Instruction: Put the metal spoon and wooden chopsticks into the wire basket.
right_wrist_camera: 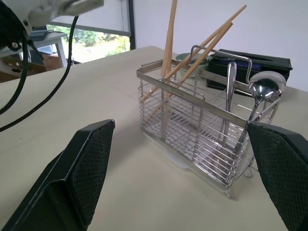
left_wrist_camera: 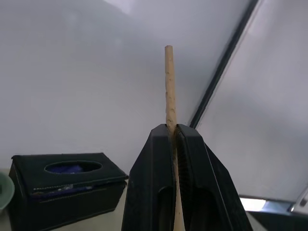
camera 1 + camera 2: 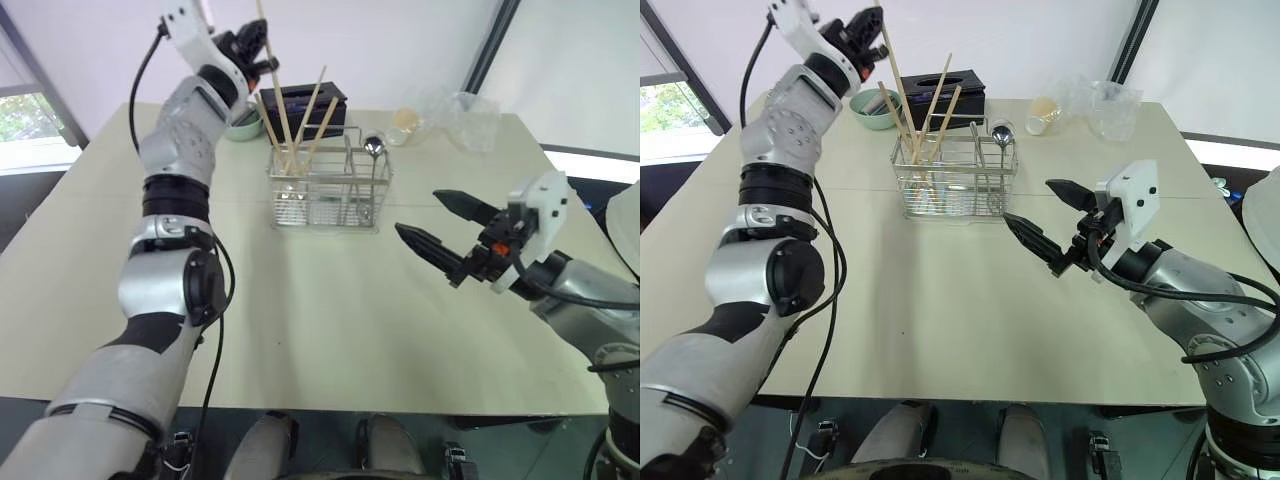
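Chopstick (image 3: 270, 62) pinched upright in left fingers (image 2: 166, 159) above basket (image 3: 330, 190) near table's far edge, tip down; right fingers (image 3: 440, 228) wide, empty.

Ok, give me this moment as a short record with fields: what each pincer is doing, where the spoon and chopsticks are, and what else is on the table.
left pincer: shut on one chopstick, raised above the basket
right pincer: open, holding nothing, apart from the basket
other chopsticks: standing slanted in the basket's left end
spoon: standing in the basket's right end, bowl up
behind basket: dark tissue box, green bowl
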`<move>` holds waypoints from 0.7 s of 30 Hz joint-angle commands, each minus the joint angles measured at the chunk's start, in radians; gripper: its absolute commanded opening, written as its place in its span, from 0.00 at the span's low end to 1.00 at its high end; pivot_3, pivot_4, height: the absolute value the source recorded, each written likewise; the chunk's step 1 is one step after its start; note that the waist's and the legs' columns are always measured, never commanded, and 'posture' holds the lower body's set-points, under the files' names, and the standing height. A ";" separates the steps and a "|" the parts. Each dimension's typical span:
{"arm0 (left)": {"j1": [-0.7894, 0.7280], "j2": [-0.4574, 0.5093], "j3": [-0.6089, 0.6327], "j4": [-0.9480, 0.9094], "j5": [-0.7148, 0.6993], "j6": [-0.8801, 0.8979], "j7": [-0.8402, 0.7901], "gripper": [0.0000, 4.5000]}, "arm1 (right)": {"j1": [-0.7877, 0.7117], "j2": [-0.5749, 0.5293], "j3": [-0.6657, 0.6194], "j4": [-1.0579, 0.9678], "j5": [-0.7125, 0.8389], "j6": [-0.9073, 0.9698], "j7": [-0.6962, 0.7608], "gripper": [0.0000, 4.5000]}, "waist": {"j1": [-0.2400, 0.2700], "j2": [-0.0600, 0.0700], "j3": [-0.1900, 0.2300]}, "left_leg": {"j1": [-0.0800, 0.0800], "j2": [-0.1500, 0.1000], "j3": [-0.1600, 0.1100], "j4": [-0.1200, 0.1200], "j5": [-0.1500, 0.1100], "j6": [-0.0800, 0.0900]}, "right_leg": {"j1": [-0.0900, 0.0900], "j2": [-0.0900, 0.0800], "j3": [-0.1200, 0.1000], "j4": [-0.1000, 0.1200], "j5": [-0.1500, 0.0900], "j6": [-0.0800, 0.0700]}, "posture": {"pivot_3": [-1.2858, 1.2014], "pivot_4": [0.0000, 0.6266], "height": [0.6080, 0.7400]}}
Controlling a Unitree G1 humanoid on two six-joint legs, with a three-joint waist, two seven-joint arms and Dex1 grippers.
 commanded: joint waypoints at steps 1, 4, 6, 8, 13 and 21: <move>0.011 -0.002 -0.045 -0.097 0.024 -0.042 -0.038 0.01 | -0.006 -0.006 -0.035 -0.039 0.018 -0.008 -0.020 1.00 | 0.000 0.000 0.000 | 0.000 0.000 0.000 0.000 0.000 0.000 | 0.000 0.000 0.000 0.000 0.000 0.000 | 0.52 0.24 0.27; 0.042 -0.017 -0.045 -0.126 0.009 -0.025 -0.034 0.01 | -0.006 -0.005 -0.035 -0.039 0.025 -0.009 -0.030 1.00 | 0.000 0.000 0.000 | 0.000 0.000 0.000 0.000 0.000 0.000 | 0.000 0.000 0.000 0.000 0.000 0.000 | 0.52 0.24 0.27; 0.055 -0.023 -0.042 -0.138 0.005 -0.019 -0.027 0.08 | -0.007 -0.005 -0.033 -0.040 0.029 -0.009 -0.036 1.00 | -0.001 0.000 0.000 | 0.001 0.000 0.000 0.000 0.000 0.000 | 0.001 0.000 0.000 0.000 0.000 0.000 | 0.52 0.24 0.27; 0.073 -0.028 -0.043 -0.161 0.002 -0.012 -0.025 0.24 | -0.009 -0.005 -0.031 -0.037 0.031 -0.009 -0.040 1.00 | 0.000 0.000 0.000 | 0.001 0.000 0.000 0.000 0.000 0.000 | 0.001 0.000 0.000 0.000 0.000 0.000 | 0.52 0.24 0.27; 0.098 -0.029 -0.042 -0.214 -0.011 0.011 -0.021 0.78 | -0.023 -0.008 -0.024 -0.021 0.030 -0.010 -0.038 1.00 | 0.000 0.000 0.000 | 0.000 0.000 0.000 0.000 0.000 0.000 | 0.001 0.000 0.000 0.000 0.000 0.000 | 0.52 0.24 0.27; 0.172 0.061 -0.095 -0.373 0.025 0.065 -0.090 0.99 | -0.056 -0.026 -0.001 0.027 -0.021 -0.028 0.017 1.00 | -0.004 0.001 0.000 | 0.001 0.000 0.000 0.000 0.000 0.000 | 0.001 0.001 0.000 0.000 0.000 0.000 | 0.52 0.24 0.27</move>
